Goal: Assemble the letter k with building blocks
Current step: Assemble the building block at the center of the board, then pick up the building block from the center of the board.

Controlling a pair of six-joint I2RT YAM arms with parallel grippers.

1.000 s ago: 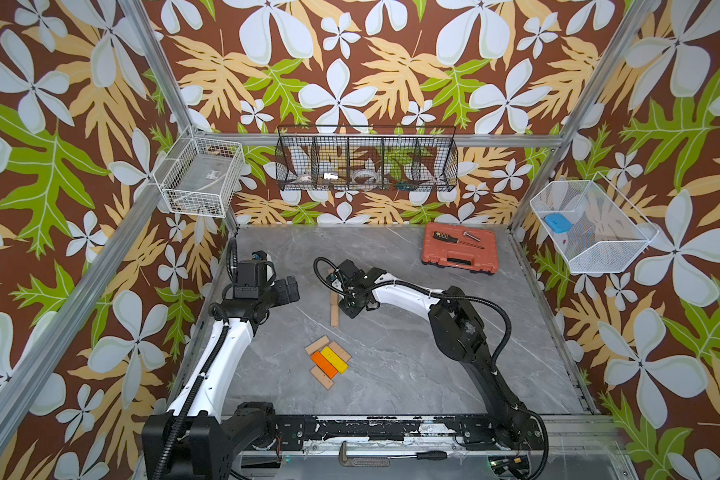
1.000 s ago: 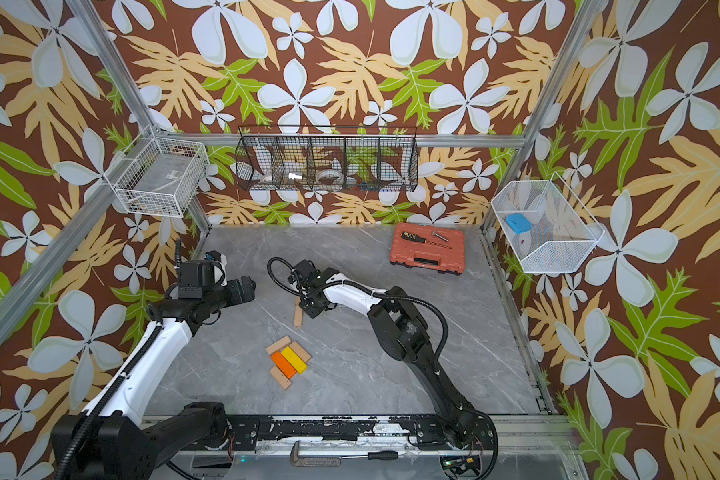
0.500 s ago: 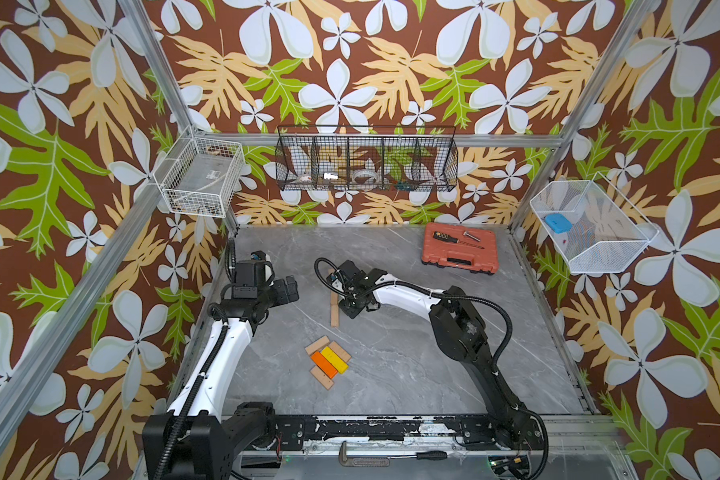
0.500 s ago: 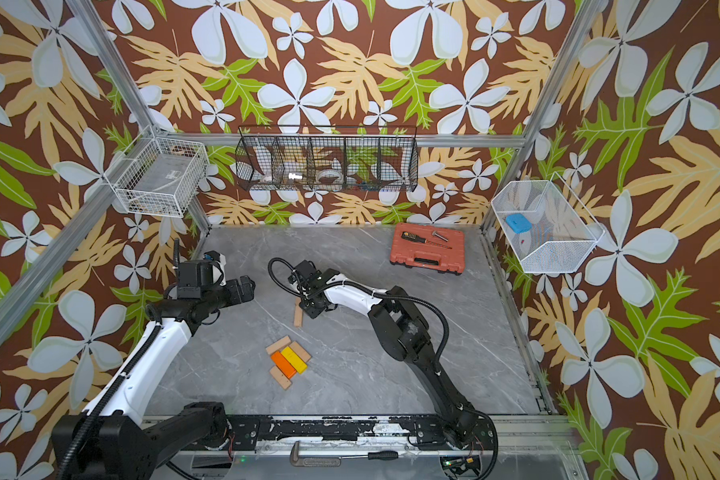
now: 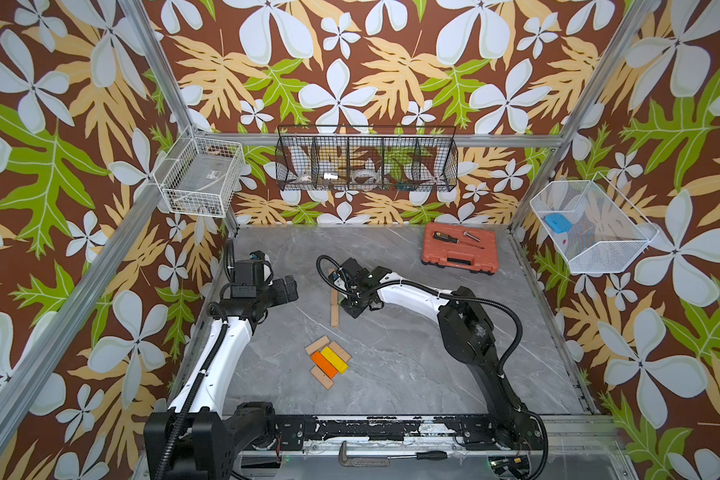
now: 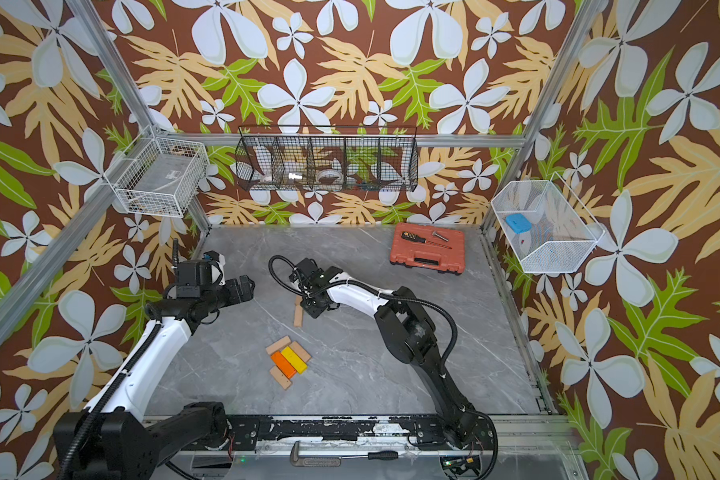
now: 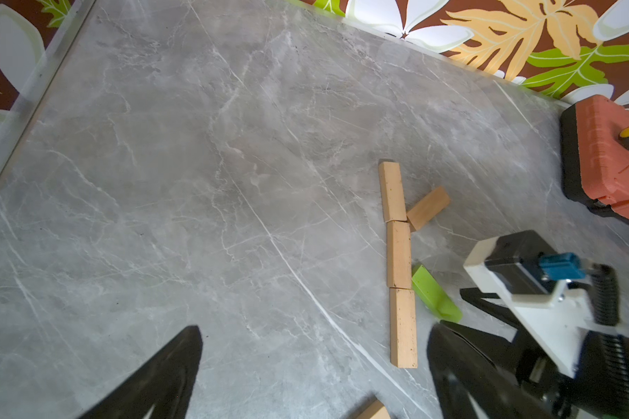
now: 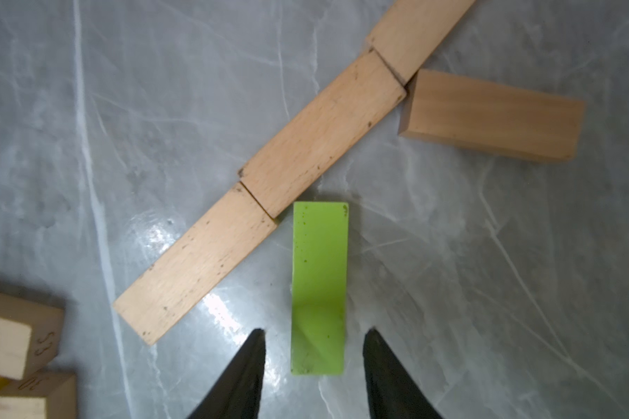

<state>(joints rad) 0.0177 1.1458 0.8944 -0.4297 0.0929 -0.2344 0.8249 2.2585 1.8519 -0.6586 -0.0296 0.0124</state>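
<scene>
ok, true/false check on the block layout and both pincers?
1. Three plain planks lie end to end in one line. True.
2. The right pincer is clamped on the green block. False: its fingers stand clear on either side, and the block lies flat on the table.
3. The orange block is part of that line. False: it lies apart from it, beside the yellow block.
4. The left pincer is open and holds nothing. True.
</scene>
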